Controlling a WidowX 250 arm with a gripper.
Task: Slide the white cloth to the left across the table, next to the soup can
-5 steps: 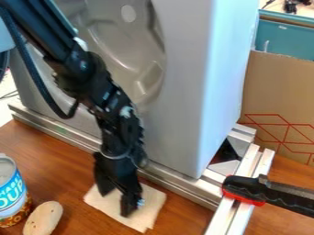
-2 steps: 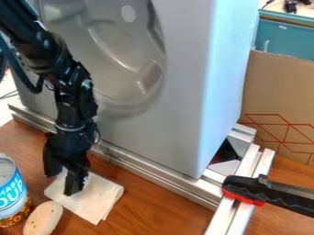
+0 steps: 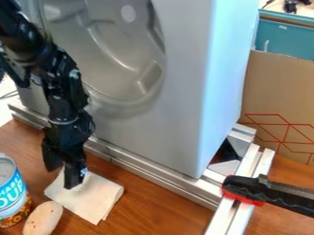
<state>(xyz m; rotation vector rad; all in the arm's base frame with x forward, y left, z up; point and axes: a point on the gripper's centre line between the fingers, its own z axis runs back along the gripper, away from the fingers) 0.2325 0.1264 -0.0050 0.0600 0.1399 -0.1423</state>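
Note:
At the lower left of the camera view, the black gripper (image 3: 62,178) hangs down over a cream-coloured cloth (image 3: 92,198) lying on the wooden table. Its fingers stand apart, one at the cloth's upper left edge and the other over its upper part. Whether the fingertips touch the cloth, I cannot tell. The cloth is roughly square, with slightly raised folds. Close to its lower left corner lies a pale, oval, potato-like object (image 3: 43,219) with small dark spots. A soup can (image 3: 11,193) with a blue label stands beside that at the left edge.
A large grey moulded panel (image 3: 178,110) rises behind the cloth, with a metal rail (image 3: 141,166) along its foot. To the right, a black and red clamp (image 3: 251,190) sits on metal bars. Behind is a cardboard sheet (image 3: 276,87).
The gripper and the cloth have both shifted left, bringing the cloth close to the oval object. Over the latest interval the gripper rose slightly while the cloth stayed in place.

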